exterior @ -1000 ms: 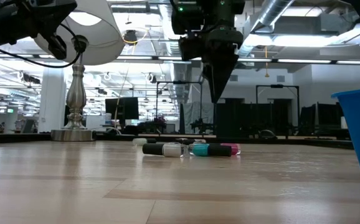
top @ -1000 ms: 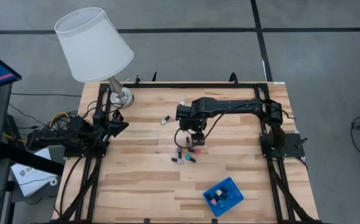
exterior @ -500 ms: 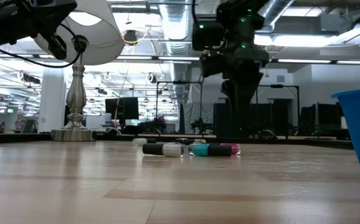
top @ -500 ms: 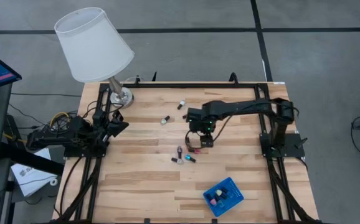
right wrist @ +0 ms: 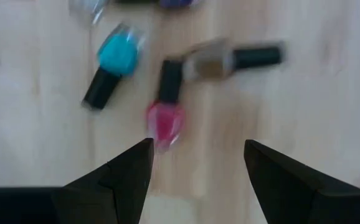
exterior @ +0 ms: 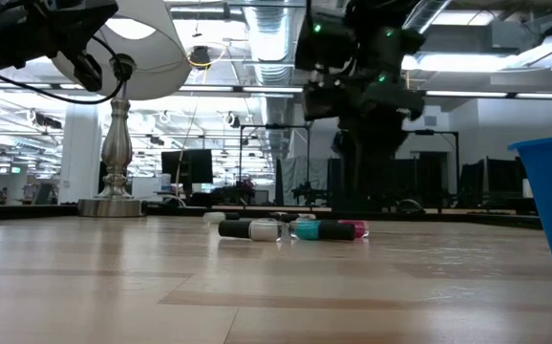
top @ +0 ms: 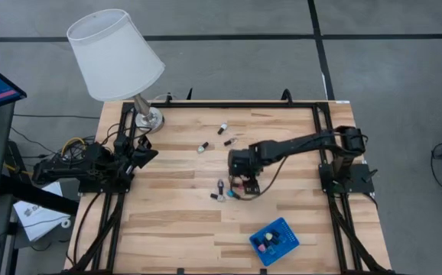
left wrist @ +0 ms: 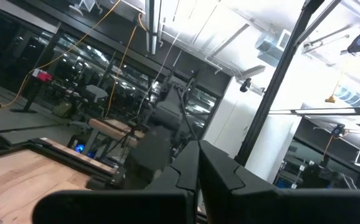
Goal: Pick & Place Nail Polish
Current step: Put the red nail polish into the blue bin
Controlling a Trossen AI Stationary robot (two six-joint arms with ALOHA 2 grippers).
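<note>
Several nail polish bottles lie on their sides in a cluster (top: 227, 192) at the table's middle. The right wrist view shows a teal one (right wrist: 114, 61), a pink one (right wrist: 165, 119) with a black cap, and a beige one (right wrist: 212, 62). They also show in the low view (exterior: 295, 229). My right gripper (right wrist: 198, 149) is open and empty just above the cluster (top: 243, 182), fingers pointing down, with the pink bottle beside one fingertip. My left gripper (top: 149, 153) waits shut at the table's left side.
Three more bottles (top: 222, 127) (top: 230, 141) (top: 203, 147) lie farther back. A small blue tray (top: 285, 229) holding a few bottles stands near the front edge. A lamp with a white shade (top: 115, 53) stands at the far left corner on a metal base (top: 149, 118).
My right gripper has gone toward the table's near edge and a little to the right, and has come down over the cluster of bottles. The bottles have stayed where they were.
</note>
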